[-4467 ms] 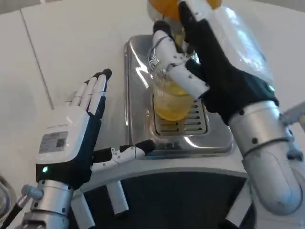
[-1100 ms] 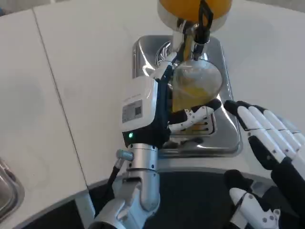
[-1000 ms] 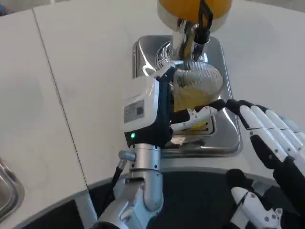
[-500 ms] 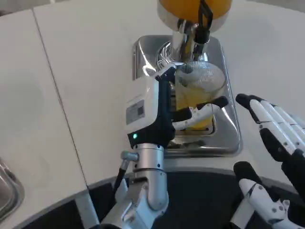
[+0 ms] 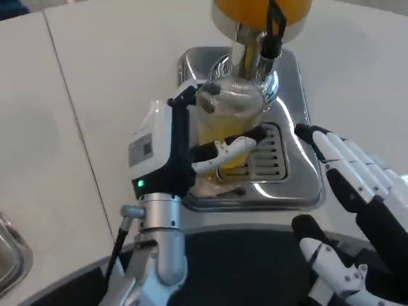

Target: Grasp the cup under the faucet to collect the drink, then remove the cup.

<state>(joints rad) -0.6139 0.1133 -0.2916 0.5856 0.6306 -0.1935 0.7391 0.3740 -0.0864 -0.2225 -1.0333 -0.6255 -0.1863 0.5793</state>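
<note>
A clear plastic cup (image 5: 226,124) holding orange drink is gripped by my left hand (image 5: 167,153), whose fingers (image 5: 223,148) wrap around its front. The cup sits over the left part of the steel drip tray (image 5: 299,159), a little left of the faucet (image 5: 252,54) under the orange dispenser tank (image 5: 261,11). My right hand (image 5: 360,191) hovers at the lower right with fingers spread and nothing in it, beside the tray's right edge.
The tray's slotted grate (image 5: 264,156) lies partly bare to the right of the cup. White table surface (image 5: 95,95) stretches to the left. A metal rim (image 5: 9,255) shows at the lower left edge.
My left hand has carried the cup leftward, partly off the grate and a little left of the faucet. My right hand has shifted slightly left and stays open.
</note>
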